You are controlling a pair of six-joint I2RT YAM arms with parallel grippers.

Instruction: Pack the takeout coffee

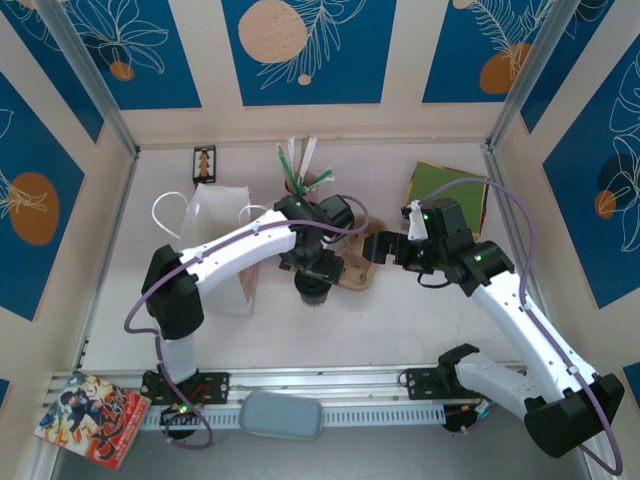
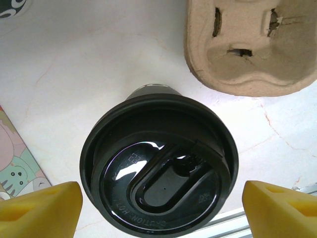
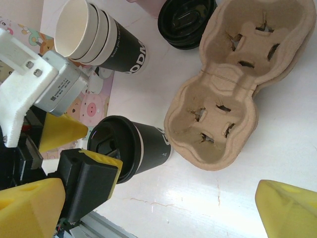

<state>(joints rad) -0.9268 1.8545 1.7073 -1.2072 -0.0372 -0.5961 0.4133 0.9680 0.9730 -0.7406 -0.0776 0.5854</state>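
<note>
The takeout coffee (image 2: pixel 158 171), a dark cup with a pale band under its black lid, stands on the white table (image 2: pixel 74 74) beside a brown pulp cup carrier (image 2: pixel 252 49). My left gripper (image 2: pixel 161 203) hangs over it, open, with one yellow fingertip (image 2: pixel 44 208) on each side of the lid. From above, the left gripper (image 1: pixel 315 270) covers only the back of the coffee (image 1: pixel 312 292). The right wrist view has the coffee (image 3: pixel 143 148) between the left arm's fingers (image 3: pixel 91 173). My right gripper (image 3: pixel 158 210) is open and holds nothing, just right of the carrier (image 1: pixel 358 272). The white paper bag (image 1: pixel 222 215) stands at the left.
A stack of lidless cups (image 3: pixel 94 37) and loose black lids (image 3: pixel 185 20) lie behind the coffee. Straws (image 1: pixel 300 165) stand at the back middle and a green and red folder (image 1: pixel 447 190) at the back right. A comic book (image 1: pixel 92 418) lies off the table's front left corner.
</note>
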